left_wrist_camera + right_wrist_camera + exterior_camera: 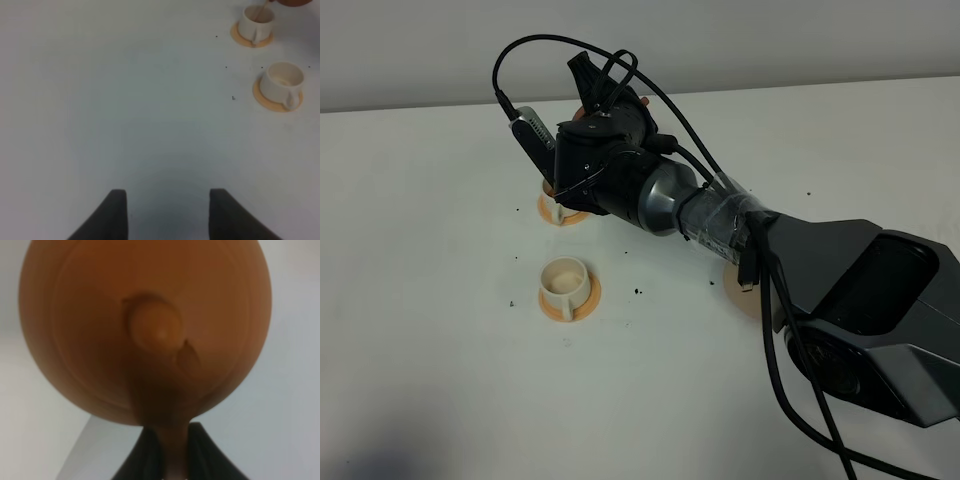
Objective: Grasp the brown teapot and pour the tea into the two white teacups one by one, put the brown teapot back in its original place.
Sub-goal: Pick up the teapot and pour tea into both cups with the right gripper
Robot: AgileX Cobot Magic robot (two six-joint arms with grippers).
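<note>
Brown teapot (145, 330), clay, likely heavy and brittle, tilts above the far white teacup (256, 24); right gripper (172, 460) clamps its loop handle (170, 432); left gripper (167, 212) gapes, empty.

Your high camera looked down across the white table (430, 390) from off the arms, facing the far wall. Your left wrist camera sat well back, looking obliquely past the left gripper (167, 194) at the two teacups (282, 82), which the high view also took in. Your right wrist camera sat very close to the teapot (145, 330), which nearly filled its frame.
</note>
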